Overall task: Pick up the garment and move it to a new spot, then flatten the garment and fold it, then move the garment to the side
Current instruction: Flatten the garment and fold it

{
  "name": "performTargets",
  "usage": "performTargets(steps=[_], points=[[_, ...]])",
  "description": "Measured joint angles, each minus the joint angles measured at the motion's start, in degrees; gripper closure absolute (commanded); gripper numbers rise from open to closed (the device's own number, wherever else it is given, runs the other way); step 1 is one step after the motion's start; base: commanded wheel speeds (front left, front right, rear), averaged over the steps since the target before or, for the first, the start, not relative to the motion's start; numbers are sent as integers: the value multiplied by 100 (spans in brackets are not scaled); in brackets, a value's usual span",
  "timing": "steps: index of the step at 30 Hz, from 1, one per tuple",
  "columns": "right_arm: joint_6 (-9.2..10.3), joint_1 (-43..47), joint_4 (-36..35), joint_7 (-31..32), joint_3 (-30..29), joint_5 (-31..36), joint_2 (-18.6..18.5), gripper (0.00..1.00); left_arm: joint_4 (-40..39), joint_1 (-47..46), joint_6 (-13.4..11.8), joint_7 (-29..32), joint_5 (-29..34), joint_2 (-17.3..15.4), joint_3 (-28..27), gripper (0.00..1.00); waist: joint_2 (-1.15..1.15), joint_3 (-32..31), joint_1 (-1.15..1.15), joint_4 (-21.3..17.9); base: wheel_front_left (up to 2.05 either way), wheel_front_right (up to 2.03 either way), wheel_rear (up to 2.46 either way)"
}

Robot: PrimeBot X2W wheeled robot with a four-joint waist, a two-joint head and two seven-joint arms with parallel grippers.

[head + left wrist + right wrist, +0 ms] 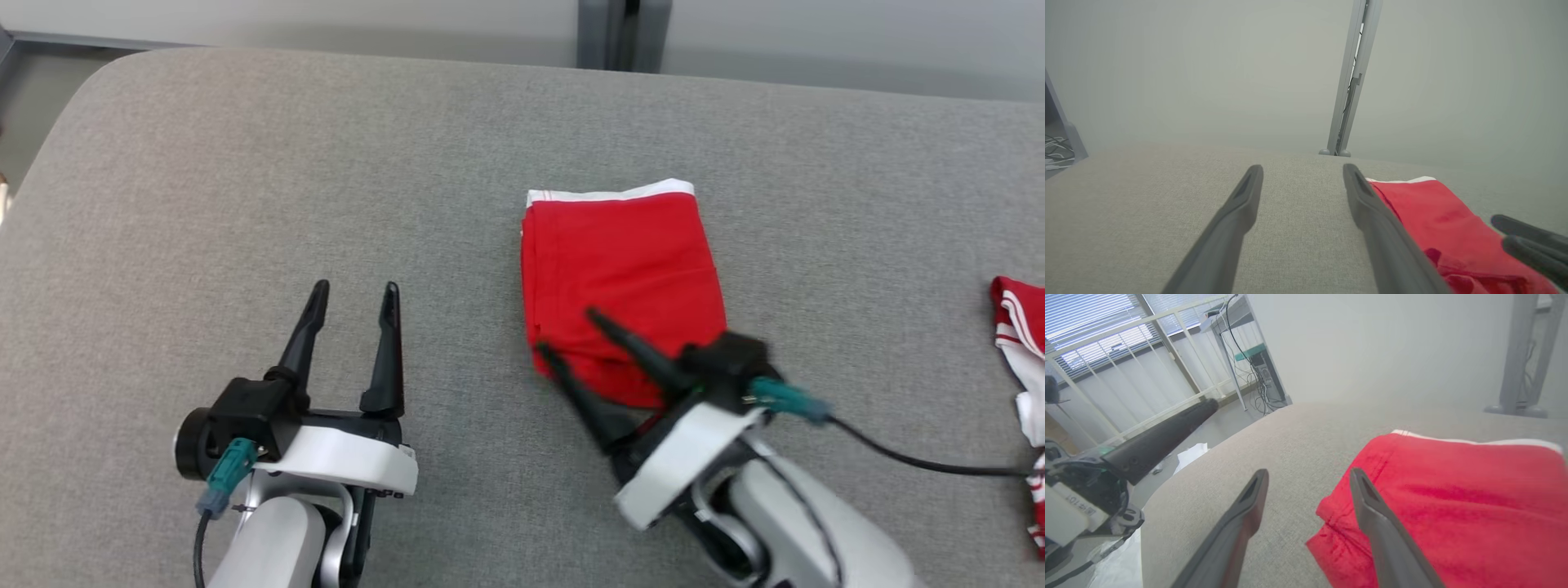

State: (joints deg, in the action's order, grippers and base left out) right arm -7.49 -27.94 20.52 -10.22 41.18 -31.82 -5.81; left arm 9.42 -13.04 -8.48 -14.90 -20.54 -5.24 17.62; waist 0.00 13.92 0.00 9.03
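**A:** Where does the garment [620, 278] lie for us?

**B:** Folded into a red block a little right of the middle of the table [245, 163]. Its white waistband is toward the far edge, and its long axis runs from near edge to far edge.

**A:** And our jaws?

**B:** Both pairs are spread wide and hold nothing. The right jaws sit at the garment's near-left corner, pointing toward the table's far-left corner. In the right wrist view, one finger [1382, 535] is over red cloth and the other [1241, 531] is over bare table, with the corner between them. The left jaws hover over bare table toward the left edge, well apart from the garment.

**A:** So we use the right arm for the move to the side?

**B:** We judge so. It is much the nearer, and the fold looks done. Closing on one corner alone might let the layers slip open, so we would reach further in over the cloth first.

**A:** What can't we make out?

**B:** The right jaws are blurred in the head view, so we cannot tell whether the lower fingertip touches the cloth. That arm also covers the garment's near edge, which hides how the layers stack there. A second red-and-white cloth [1016, 343] by the table's right edge is cut off, and we cannot say what it is.
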Motion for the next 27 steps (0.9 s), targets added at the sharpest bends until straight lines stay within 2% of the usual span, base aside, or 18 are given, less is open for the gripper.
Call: performTargets(steps=[7, 8, 12, 17, 22, 27], points=[[0, 648, -1016, 70, -1752, 536, -258, 0, -126, 38, -77, -1, 23, -158, -133, 0, 0, -99, 0, -223, 0, 0, 0], [0, 648, -1016, 70, -1752, 536, -258, 0, -126, 38, -77, -1, 23, -158, -133, 0, 0, -99, 0, -223, 0, 0, 0], [0, 994, -1319, 269, -2794, 999, -278, 0, -140, 76, -136, -1, 41, -242, -209, 0, 0, -199, 0, -322, 0, 0, 0], [0, 1443, -1495, 501, -3768, 1510, -253, 0, -185, 115, -158, -1, 88, -341, -309, 0, 0, -316, 0, -423, 0, 0, 0], [0, 1883, -1574, 603, -4280, 1750, -185, 0, -157, 222, -97, -1, 178, -479, -390, 0, 0, -443, 0, -477, 0, 0, 0], [0, 2215, -1614, 727, -4407, 1884, -107, 0, -41, 342, -59, -1, 291, -554, -397, 0, 0, -577, 0, -538, 0, 0, 0]])
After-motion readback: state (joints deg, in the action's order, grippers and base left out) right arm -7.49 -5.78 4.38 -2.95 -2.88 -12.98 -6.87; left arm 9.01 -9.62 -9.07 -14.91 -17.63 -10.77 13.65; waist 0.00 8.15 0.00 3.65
